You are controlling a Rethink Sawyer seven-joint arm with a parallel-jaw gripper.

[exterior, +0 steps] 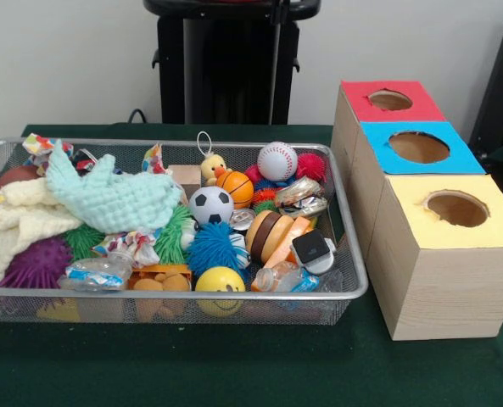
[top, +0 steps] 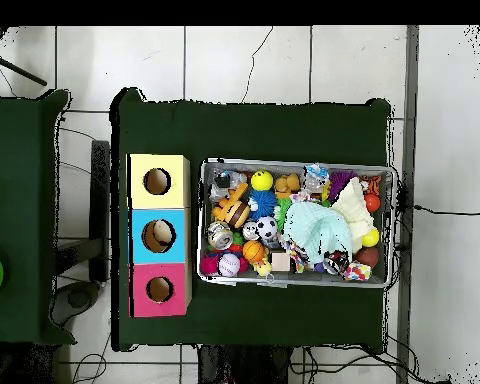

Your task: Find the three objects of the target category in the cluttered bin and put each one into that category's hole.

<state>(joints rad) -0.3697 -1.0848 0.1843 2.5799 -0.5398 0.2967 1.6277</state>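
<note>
No pincer showed in either view, so I couldn't tell its state. Two crumpled plastic bottles (exterior: 287,279) (exterior: 98,272) lay flat, lengthwise along the wire basket's (exterior: 353,254) lower rim, lower frame.

A pale mint knitted cloth (exterior: 111,199) lies heaped beside a black-and-white toy soccer ball (exterior: 210,205), a white baseball (exterior: 276,160), a yellow smiley ball (exterior: 220,283) and a purple spiky ball (exterior: 37,263).

Silver mesh bin (exterior: 353,254), blue-and-white labelled bottles (exterior: 98,273), red box (exterior: 391,102), blue box (exterior: 416,148), yellow box (exterior: 455,212), dark green tablecloth (exterior: 234,365)
</note>
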